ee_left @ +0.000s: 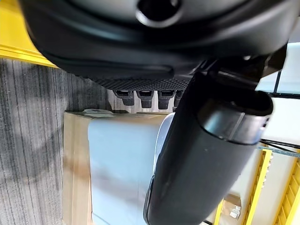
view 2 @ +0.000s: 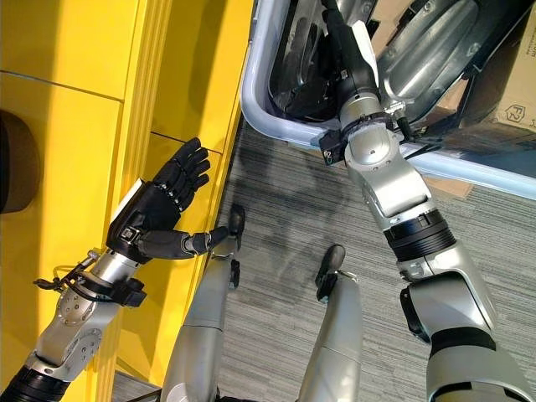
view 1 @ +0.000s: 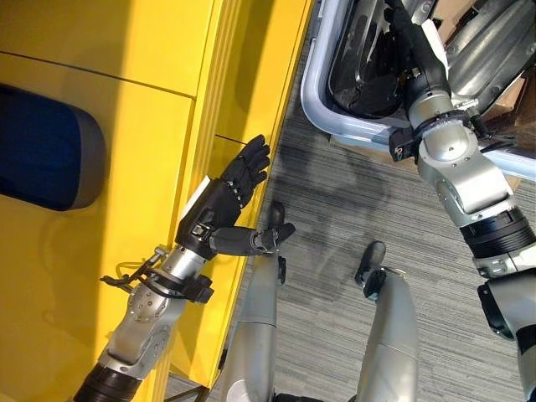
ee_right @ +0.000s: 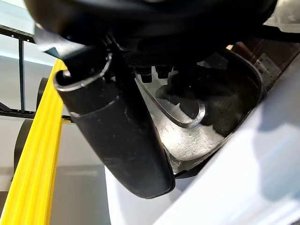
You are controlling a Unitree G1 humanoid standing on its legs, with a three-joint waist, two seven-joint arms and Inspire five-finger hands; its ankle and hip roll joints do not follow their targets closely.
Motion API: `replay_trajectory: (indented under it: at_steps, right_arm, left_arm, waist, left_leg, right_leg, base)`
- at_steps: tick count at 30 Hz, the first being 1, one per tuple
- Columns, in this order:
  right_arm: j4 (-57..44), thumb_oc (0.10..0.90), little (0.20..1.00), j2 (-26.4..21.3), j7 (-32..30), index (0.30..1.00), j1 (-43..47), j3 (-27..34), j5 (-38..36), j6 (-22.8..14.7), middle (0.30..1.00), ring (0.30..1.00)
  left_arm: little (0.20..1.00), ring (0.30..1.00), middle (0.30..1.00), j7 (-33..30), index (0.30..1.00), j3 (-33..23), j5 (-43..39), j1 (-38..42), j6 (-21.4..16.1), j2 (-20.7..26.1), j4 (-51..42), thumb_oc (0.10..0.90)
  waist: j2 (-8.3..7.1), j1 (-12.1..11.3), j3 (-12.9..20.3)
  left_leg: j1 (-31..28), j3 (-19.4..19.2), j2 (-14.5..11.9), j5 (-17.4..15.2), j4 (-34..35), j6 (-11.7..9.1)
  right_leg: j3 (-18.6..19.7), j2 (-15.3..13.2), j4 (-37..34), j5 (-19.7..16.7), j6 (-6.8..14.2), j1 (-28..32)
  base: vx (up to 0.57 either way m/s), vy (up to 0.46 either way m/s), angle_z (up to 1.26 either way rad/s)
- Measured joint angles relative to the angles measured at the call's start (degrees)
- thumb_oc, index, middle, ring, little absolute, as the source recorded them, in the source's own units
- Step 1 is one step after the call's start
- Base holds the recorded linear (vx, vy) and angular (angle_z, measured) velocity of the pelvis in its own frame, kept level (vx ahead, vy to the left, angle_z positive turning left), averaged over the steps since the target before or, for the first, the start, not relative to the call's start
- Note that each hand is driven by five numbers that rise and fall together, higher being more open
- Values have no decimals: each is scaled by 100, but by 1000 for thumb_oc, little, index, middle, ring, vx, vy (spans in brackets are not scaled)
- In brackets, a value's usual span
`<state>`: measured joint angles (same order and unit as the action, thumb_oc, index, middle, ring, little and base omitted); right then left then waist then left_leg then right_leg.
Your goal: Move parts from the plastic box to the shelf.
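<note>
Left eye view: left hand (view 1: 224,199) spread, empty, beside yellow shelf (view 1: 151,50); right hand (view 1: 412,46) reaching into plastic box (view 1: 322,105). Step: picking, judged.
Right eye view: metal parts (view 2: 448,42) lie in box.
Right wrist view: fingers (ee_right: 159,70) over a part, grasp undeterminable; next calls for closing, lifting

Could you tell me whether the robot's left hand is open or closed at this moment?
Open. The left hand hovers beside the yellow shelf with fingers straight and spread, thumb out to the side, holding nothing.
</note>
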<state>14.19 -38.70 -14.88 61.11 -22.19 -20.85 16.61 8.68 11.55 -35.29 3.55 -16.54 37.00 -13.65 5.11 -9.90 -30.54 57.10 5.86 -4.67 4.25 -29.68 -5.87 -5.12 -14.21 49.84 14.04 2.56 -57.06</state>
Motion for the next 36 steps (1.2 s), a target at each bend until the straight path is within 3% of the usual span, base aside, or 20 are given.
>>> replay_trajectory:
  at_steps: [2,9,16,25,27,30,31,32,33,35,36]
  right_arm:
    - [85,900,1000,7,-17,1000,44,-14,-136,-19,1000,1000]
    - [1743,900,1000,-4,-209,1000,1022,-93,-1223,-861,1000,1000]
    - [1984,900,1000,-283,-241,1000,1097,77,-2265,-1269,1000,1000]
    - [2073,900,1000,-558,-309,1000,1095,95,-2679,-1206,1000,1000]
    - [2315,900,1000,-644,-205,1000,1042,91,-2954,-1096,1000,1000]
    - [2531,900,1000,-703,-81,1000,730,260,-3113,-923,1000,1000]
    - [2516,900,1000,-690,-38,1000,668,307,-3111,-920,1000,1000]
    - [2456,900,1000,-657,-46,1000,683,353,-3109,-985,1000,1000]
    - [2444,900,1000,-583,-14,1000,736,432,-3111,-1087,1000,1000]
    - [2573,900,1000,-591,-23,1000,1018,481,-3102,-1266,1000,1000]
    - [2771,900,1000,-521,-25,1000,1124,378,-3105,-1362,1000,1000]
  left_arm:
    - [1000,1000,1000,-61,1000,1,6,0,2,0,10,900]
    - [1000,1000,1000,-65,1000,141,51,3,12,58,-40,900]
    - [1000,1000,1000,-37,1000,242,78,-64,6,97,-203,900]
    - [1000,1000,1000,-24,1000,301,67,-264,2,237,-250,900]
    - [1000,1000,1000,232,1000,308,-26,-337,31,304,-220,900]
    - [1000,1000,1000,516,1000,311,-36,-706,32,509,-427,900]
    - [1000,1000,1000,520,1000,326,-39,-898,21,608,-569,900]
    - [1000,1000,1000,410,1000,405,-39,-941,-45,735,-625,900]
    - [1000,1000,1000,310,1000,424,-35,-916,-78,778,-605,900]
    - [1000,1000,1000,44,1000,440,-20,-525,-108,865,-660,900]
    - [1000,1000,1000,-106,1000,473,-27,-377,-127,888,-597,900]
  waist:
    - [4,-5,0]
    - [43,-176,7]
    - [64,-265,7]
    - [64,-262,6]
    - [71,-289,6]
    - [73,-322,4]
    - [83,-261,6]
    - [23,-185,43]
    - [86,-129,69]
    - [130,-17,48]
    - [124,-28,43]
  left_leg:
    - [15,25,0,-22,-66,-17]
    - [155,155,18,-76,-296,-38]
    - [241,251,81,-128,-425,-65]
    - [228,288,79,-185,-510,-44]
    - [45,414,40,-241,-439,-23]
    - [-94,538,76,-698,-1119,137]
    - [-83,557,82,-926,-1391,101]
    - [-22,531,97,-942,-1389,-24]
    - [50,585,102,-835,-1199,-18]
    - [127,764,169,-607,-324,-138]
    - [128,881,198,-673,-320,-25]
  right_leg:
    - [-10,0,67,37,-17,-4]
    - [-93,-15,267,127,-54,-60]
    - [-150,-55,324,198,-52,-49]
    - [-173,-55,290,200,-40,48]
    - [-381,-17,50,171,-59,404]
    - [-487,-2,264,165,-29,811]
    - [-361,-20,627,113,-59,724]
    - [-152,-28,883,-68,131,345]
    - [-141,93,233,-21,210,399]
    - [-100,382,-769,-417,146,322]
    - [-141,417,-975,-615,123,344]
  base:
    - [52,-15,2]
    - [82,-10,4]
    - [83,32,6]
    - [76,67,0]
    - [122,-33,6]
    - [152,-135,0]
    - [73,-397,-18]
    - [46,-434,-2]
    - [-15,-321,29]
    - [53,-244,42]
    - [36,-176,7]
